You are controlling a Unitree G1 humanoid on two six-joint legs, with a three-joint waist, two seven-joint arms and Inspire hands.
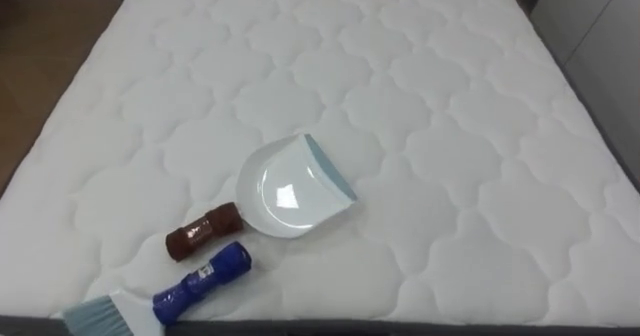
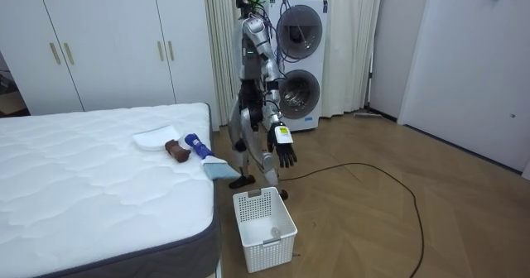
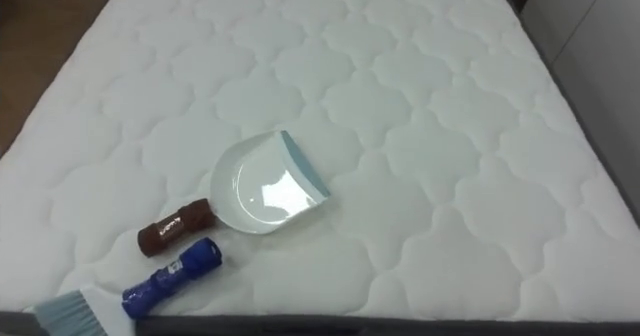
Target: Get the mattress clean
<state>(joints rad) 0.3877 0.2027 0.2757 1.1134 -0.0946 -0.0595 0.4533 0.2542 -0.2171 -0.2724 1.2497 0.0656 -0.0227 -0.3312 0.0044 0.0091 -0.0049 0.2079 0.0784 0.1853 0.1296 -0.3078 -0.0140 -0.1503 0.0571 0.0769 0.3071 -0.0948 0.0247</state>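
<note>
Quilted mattress (image 1: 420, 126) | dustpan (image 1: 290, 191), brush (image 1: 190, 288) lying at near edge, dustpan handle pointing toward left side | right hand (image 2: 286, 154) hanging open

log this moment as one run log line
robot: stands at bed's foot | white dustpan with brown handle, blue-handled brush: on white quilted mattress | white slatted basket: on floor | right hand: hangs open

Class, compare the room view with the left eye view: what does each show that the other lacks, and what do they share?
Room view alone: the robot standing at the bed's end, a hand hanging by its side, a white basket on the floor, stacked washers, wardrobes. Left eye view alone: the mattress quilting close up. Both: white dustpan with brown handle, blue-handled brush, lying near the mattress edge.
</note>
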